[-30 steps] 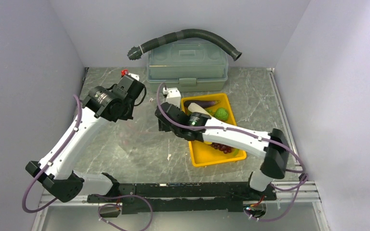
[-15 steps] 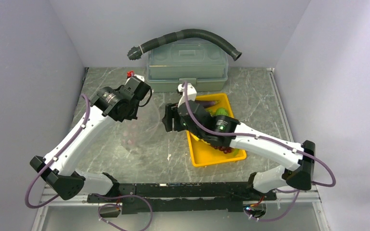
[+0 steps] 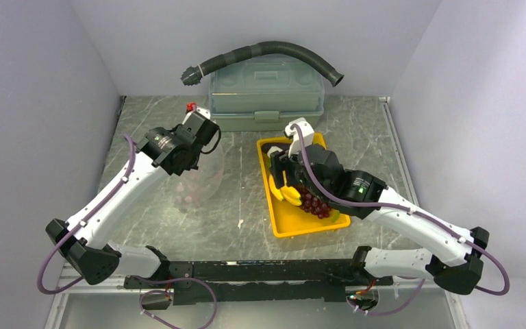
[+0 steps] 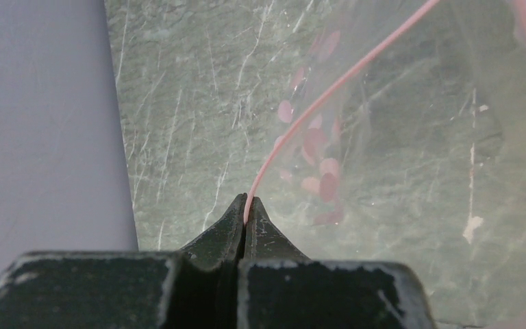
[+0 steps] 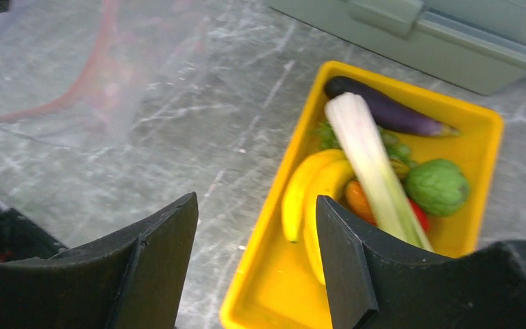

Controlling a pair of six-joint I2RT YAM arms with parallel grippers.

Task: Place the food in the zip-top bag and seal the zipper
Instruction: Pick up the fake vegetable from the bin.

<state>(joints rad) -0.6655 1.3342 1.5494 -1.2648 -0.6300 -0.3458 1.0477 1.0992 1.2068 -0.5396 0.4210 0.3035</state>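
Observation:
The zip-top bag (image 3: 202,179) is clear with pink dots and lies left of the yellow tray (image 3: 315,228). My left gripper (image 4: 248,202) is shut on its pink zipper (image 4: 335,82) and holds that edge up; the gripper also shows in the top view (image 3: 193,159). My right gripper (image 5: 257,205) is open and empty, hovering over the tray's near left rim (image 5: 246,301). In the tray lie the food: leek (image 5: 370,157), bananas (image 5: 308,192), eggplant (image 5: 383,110), a green piece (image 5: 438,186), a red piece (image 5: 419,216), green grapes (image 5: 397,147) and dark grapes (image 3: 315,204).
A grey-green lidded box (image 3: 267,92) stands at the back, close behind the tray, with a black corrugated hose (image 3: 267,51) arching over it. Grey walls close in the left, back and right. A small white scrap (image 3: 240,223) lies on the marble table.
My right arm has swung right, away from the bag's mouth, and now hangs over the tray. My left gripper has shifted slightly right, still holding the bag's edge.

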